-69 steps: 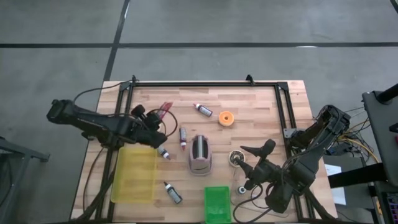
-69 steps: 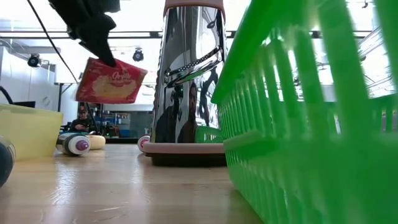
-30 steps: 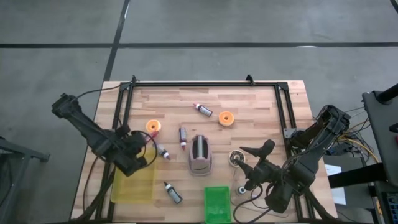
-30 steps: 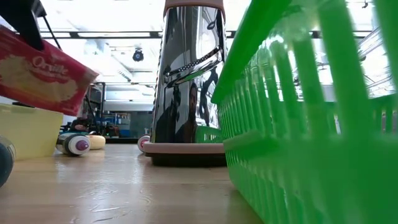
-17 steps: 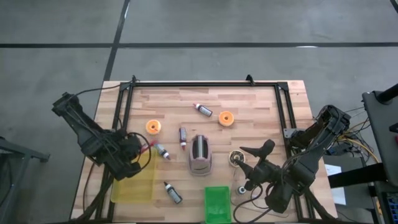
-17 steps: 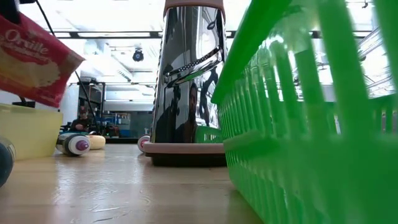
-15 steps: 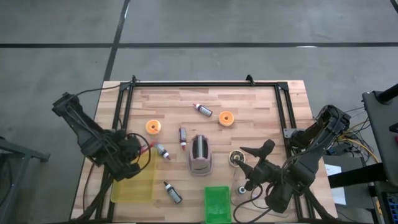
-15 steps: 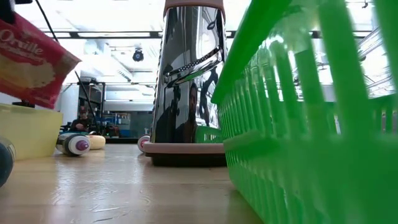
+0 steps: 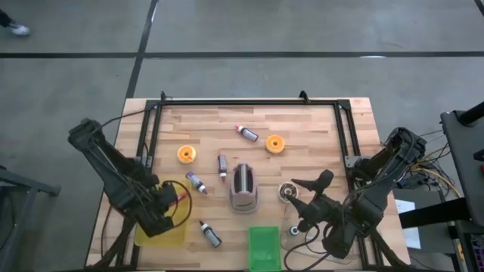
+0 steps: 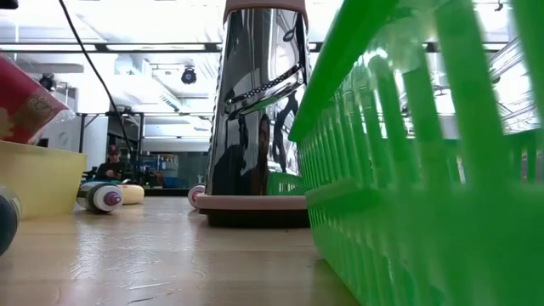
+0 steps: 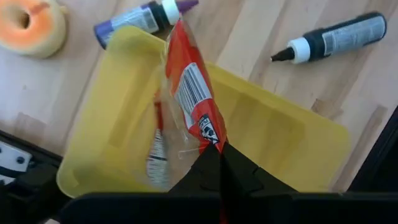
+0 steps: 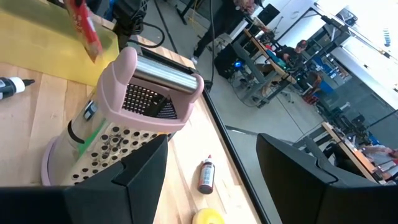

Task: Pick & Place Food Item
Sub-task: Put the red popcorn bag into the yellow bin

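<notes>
In the high view, the left gripper sits at the lower left of the frame above the translucent yellow plastic bin, much of which the arm hides. The green slatted plastic basket at bottom centre looks empty, though only its top shows. The pink-framed metal box grater lies mid-table, and the right gripper waits at lower right, its fingers spread apart.

In the low view, a corner of the red crinkled snack packet hangs at the left edge just above the yellow bin's rim; the green basket's wall fills the right half.

In the left wrist view, the left gripper's fingers are pinched together on the packet's lower edge, and the packet hangs over the yellow bin's open interior; I cannot tell whether it touches the floor. Nothing else lies in the bin.

In the right wrist view, the grater stands left of centre, with the packet over the yellow bin at upper left.
</notes>
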Controlling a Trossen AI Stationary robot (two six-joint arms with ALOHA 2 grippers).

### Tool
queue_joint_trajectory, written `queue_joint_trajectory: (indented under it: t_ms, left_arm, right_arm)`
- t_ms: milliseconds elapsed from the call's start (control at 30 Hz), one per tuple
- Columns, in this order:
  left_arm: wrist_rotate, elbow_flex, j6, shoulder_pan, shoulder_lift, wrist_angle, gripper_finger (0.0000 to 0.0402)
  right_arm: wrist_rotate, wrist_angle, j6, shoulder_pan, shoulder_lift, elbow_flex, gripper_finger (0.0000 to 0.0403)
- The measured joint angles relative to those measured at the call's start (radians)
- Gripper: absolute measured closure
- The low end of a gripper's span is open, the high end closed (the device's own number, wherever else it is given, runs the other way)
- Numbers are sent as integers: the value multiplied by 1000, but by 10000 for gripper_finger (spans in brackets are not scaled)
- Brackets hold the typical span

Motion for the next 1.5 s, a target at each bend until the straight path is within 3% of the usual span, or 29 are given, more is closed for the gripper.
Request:
queue_joint_trajectory:
  t_ms: [400, 567, 900, 1167, 1500]
  left_arm:
    - [124, 0, 88, -19, 51, 196, 401]
    - [155, 0, 119, -23, 49, 204, 401]
    - [339, -1, 189, -27, 49, 208, 401]
    - [334, -70, 181, -26, 47, 185, 401]
    - [200, -128, 128, -25, 47, 155, 400]
  right_arm:
    - [-6, 0, 0, 0, -8, 0, 161]
    - [-17, 1, 0, 0, -8, 0, 161]
    - [-57, 5, 0, 0, -8, 0, 161]
    - [-57, 8, 0, 0, -8, 0, 161]
    - [-57, 9, 0, 0, -10, 8, 161]
